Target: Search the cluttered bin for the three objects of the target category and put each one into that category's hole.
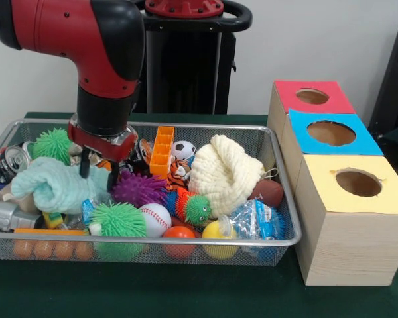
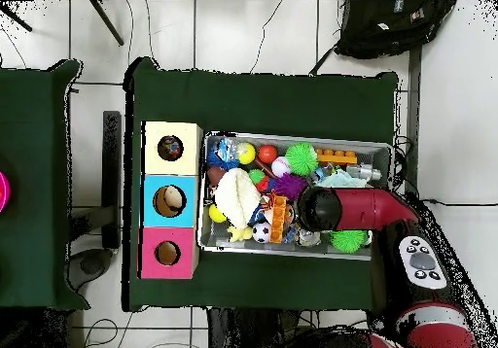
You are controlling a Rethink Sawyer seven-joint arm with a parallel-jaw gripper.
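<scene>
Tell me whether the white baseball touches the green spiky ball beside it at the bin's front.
Touching. In the front view, the white baseball presses against the green spiky ball, no gap between them.

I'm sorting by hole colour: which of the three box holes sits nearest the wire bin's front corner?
The yellow-topped hole; the blue and red ones lie farther back along the bin.

A counter (image 1: 152, 291) covered in dark green cloth is seen. Two things are set directly on it. A wire mesh bin (image 1: 278, 199), heaped with toys and clutter, is placed toward one side. Just beside its short end, a row of three wooden boxes is lined up: a yellow-topped box (image 1: 348, 225), a blue-topped box (image 1: 298, 142) and a red-topped box (image 1: 282, 96), each cut with one round hole.
</scene>
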